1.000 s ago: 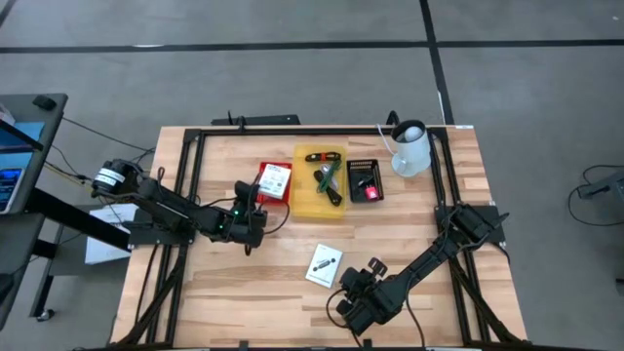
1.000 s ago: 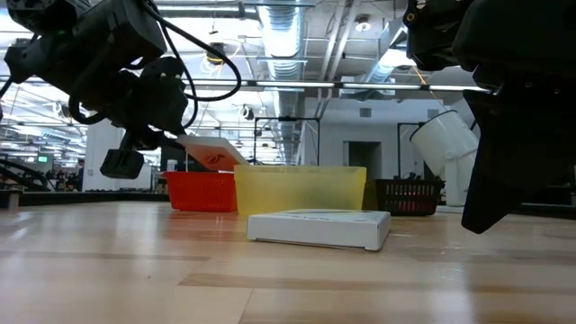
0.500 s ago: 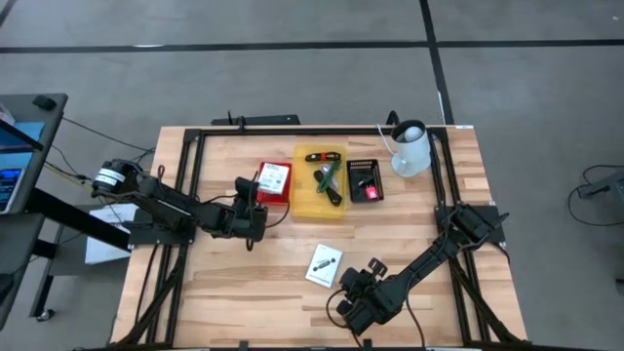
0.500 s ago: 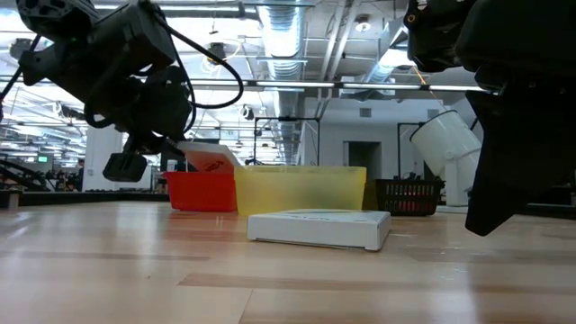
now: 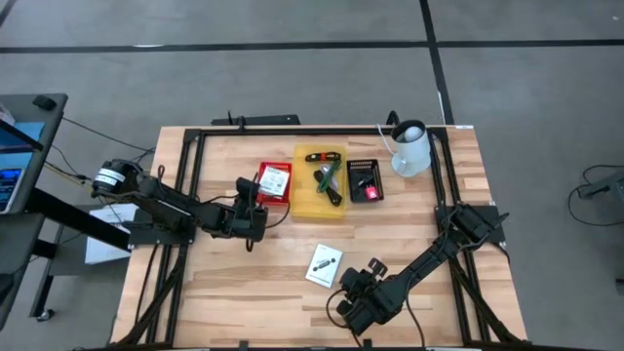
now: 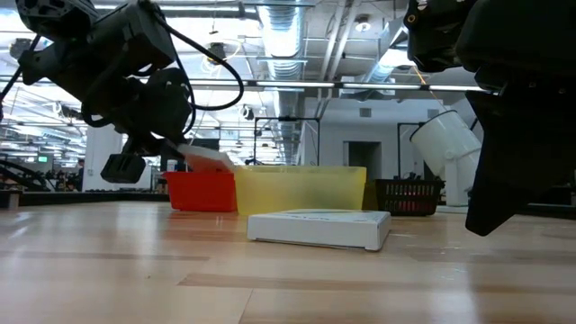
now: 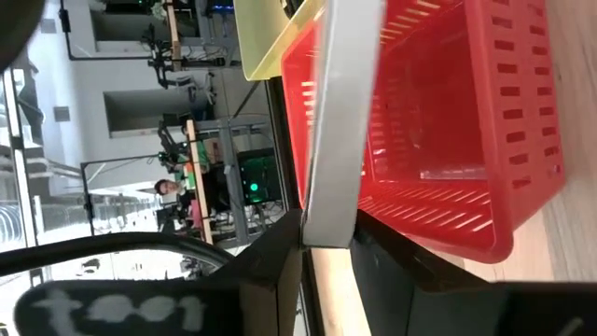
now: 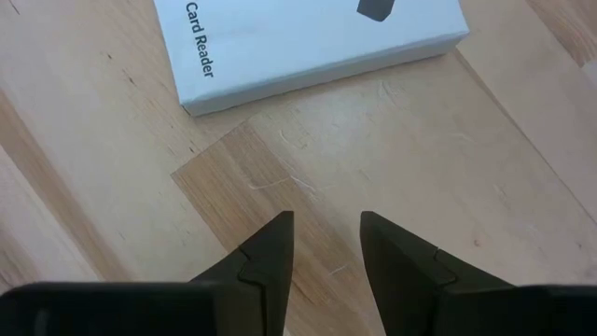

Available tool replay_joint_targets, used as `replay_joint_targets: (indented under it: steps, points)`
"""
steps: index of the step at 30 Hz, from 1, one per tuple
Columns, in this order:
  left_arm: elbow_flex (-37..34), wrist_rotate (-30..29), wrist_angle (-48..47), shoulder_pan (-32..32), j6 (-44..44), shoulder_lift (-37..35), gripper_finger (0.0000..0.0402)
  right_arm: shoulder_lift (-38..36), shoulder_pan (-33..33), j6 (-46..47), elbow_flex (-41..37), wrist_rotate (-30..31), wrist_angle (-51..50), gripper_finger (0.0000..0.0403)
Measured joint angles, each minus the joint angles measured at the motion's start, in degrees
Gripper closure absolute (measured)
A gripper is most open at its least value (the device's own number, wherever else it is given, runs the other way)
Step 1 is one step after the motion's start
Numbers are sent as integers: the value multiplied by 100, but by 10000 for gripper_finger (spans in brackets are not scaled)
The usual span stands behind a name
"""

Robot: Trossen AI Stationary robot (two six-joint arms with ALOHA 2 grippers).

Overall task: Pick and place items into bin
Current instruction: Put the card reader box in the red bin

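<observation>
Left gripper (image 7: 326,245) is clamped on the edge of a flat white printed packet (image 7: 340,112), holding it edge-on over the red basket (image 7: 485,140); in the high view the packet (image 5: 274,179) lies across that basket's (image 5: 263,195) opening. Judged by its thinness, the packet is light and fairly stiff card, likely to slip or twist if held by one corner, so the grip at mid-edge looks sound.

Beside the red basket stands the yellow bin (image 5: 304,207), containing green-and-black handled tools (image 5: 327,181); next to it, a black basket (image 5: 366,166) holds a small pink-red piece (image 5: 370,193). A white jug (image 5: 410,149) stands by the table's far right corner.

Right gripper (image 8: 325,245) hovers parted and empty just short of a white card-reader box (image 8: 308,37) lying flat on the wooden table (image 5: 244,283). That box appears rigid and smooth-faced, best taken across its narrow sides.
</observation>
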Motion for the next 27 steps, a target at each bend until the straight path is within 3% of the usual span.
replay_joint_targets:
  steps: [14, 27]
  points:
    - [1, -26, 0, -2, -28, 0, 256, 0, 0, 0, 0, -2, 0, 282]
    - [-1, -206, -4, -47, 118, 0, 234, -2, 0, 0, 0, -2, 0, 282]
